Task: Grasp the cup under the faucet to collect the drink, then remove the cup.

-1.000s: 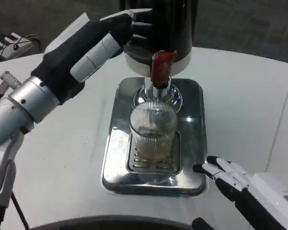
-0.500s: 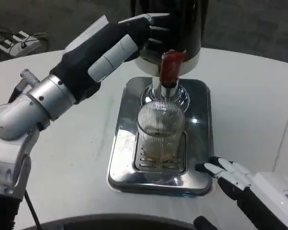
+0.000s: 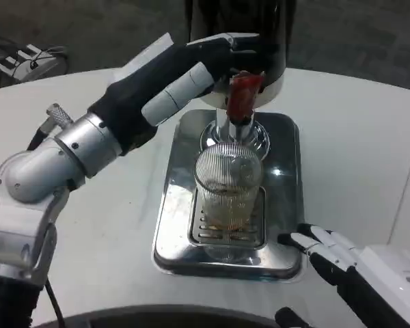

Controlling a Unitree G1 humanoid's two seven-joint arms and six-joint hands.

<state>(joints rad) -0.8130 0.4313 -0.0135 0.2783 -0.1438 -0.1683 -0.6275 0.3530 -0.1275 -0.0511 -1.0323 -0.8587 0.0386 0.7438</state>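
Observation:
A ribbed clear glass cup (image 3: 228, 186) stands upright on the drip grate of the steel tray (image 3: 285, 164), directly under the faucet spout with its red lever (image 3: 243, 94). A little amber drink lies in the cup's bottom. The black dispenser body (image 3: 239, 31) rises behind. My left hand (image 3: 191, 72) reaches across from the left, its fingers stretched to just above the red lever, not yet touching it. My right hand (image 3: 328, 249) hovers at the tray's front right corner, fingers apart, holding nothing, a short way from the cup.
The tray sits on a white round table (image 3: 355, 137). Cables and a white device (image 3: 27, 60) lie at the far left edge. A dark rim (image 3: 157, 318) runs along the table's near side.
My left hand has moved right, from beside the dispenser body to the red lever. The camera shifted slightly early on. The right hand and cup stayed put.

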